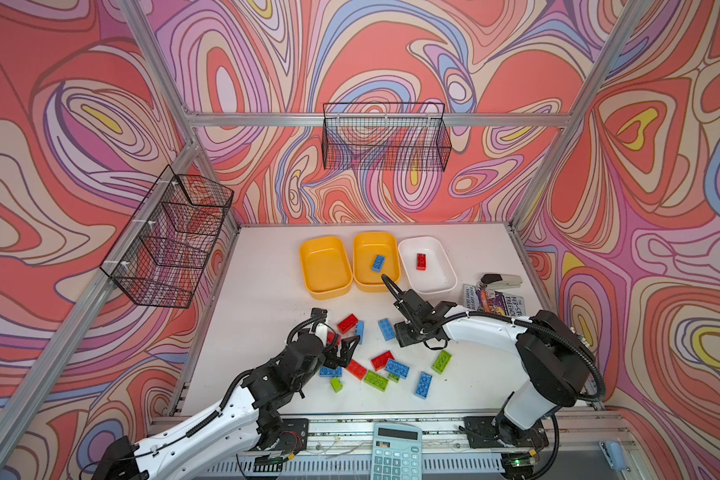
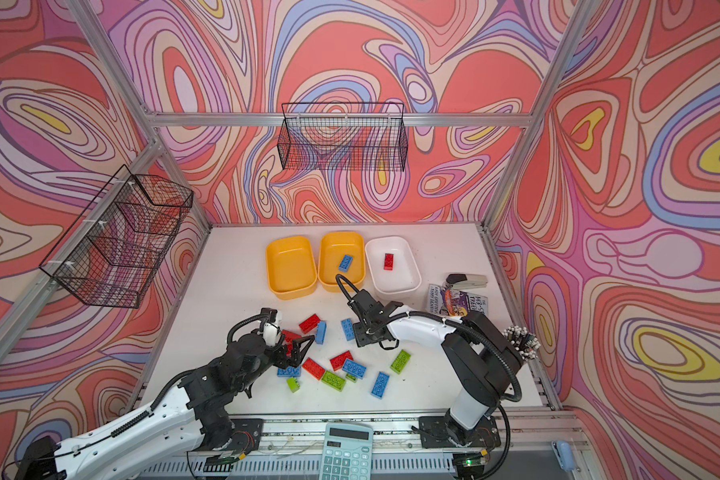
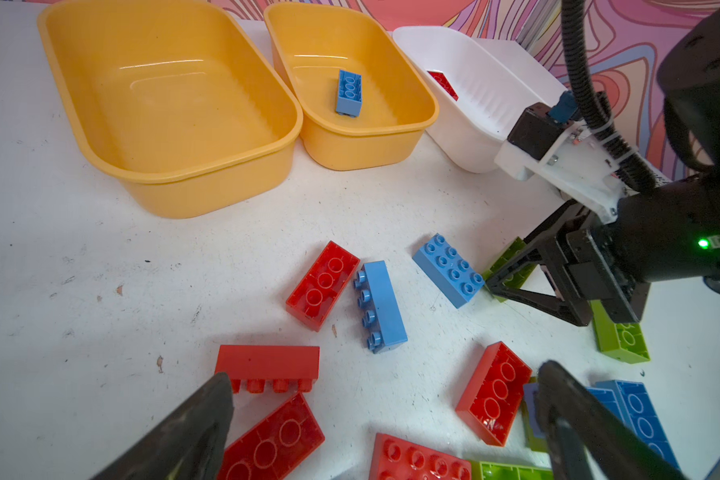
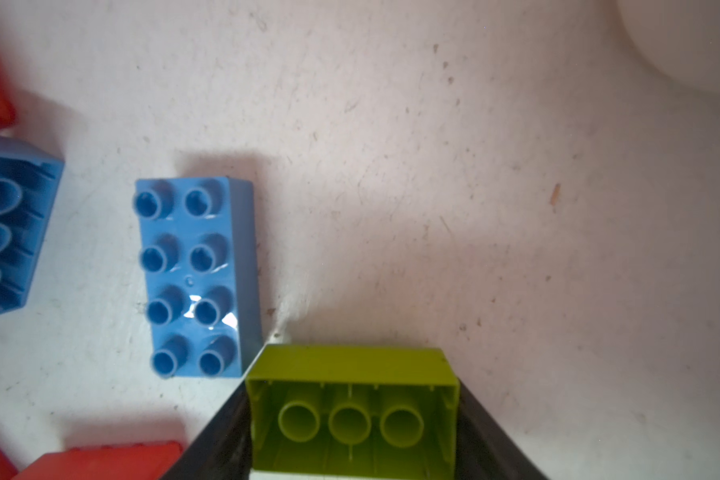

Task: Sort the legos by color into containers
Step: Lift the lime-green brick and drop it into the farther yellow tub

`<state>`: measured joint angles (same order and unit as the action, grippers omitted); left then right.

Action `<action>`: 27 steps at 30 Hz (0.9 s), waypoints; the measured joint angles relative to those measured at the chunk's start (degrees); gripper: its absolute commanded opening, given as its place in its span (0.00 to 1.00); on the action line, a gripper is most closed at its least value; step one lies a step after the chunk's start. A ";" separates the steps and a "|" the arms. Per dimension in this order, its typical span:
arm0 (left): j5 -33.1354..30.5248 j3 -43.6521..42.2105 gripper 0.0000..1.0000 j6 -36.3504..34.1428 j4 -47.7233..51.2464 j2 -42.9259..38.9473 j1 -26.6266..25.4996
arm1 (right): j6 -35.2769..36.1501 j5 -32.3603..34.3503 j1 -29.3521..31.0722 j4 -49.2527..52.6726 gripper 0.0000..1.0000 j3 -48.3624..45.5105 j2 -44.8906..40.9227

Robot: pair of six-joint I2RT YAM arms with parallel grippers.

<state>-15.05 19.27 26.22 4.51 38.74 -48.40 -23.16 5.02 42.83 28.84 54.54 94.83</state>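
Left gripper: we are seeing its fingers spread wide, holding nothing, hanging low over the loose legos in red, blue and lime green that are lying scattered on the near half of the white table. Right gripper: we are seeing both fingers pressing against the ends of a lime green brick, its hollow underside facing the wrist camera, just beside a studs-up blue brick. Containers, sitting in a row at the far side: left yellow tub; middle yellow tub, holding one blue lego; white tub, holding one red lego. We are also noting a calculator, a stapler and a book at the table's edges.
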 measured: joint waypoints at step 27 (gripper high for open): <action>-3.02 -3.34 1.00 3.61 7.34 -9.40 0.00 | 7.39 -8.02 0.00 -1.25 0.60 60.28 35.63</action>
<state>-18.06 15.92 29.82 11.86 29.34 -48.40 -15.77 -3.01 42.83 27.59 114.83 130.45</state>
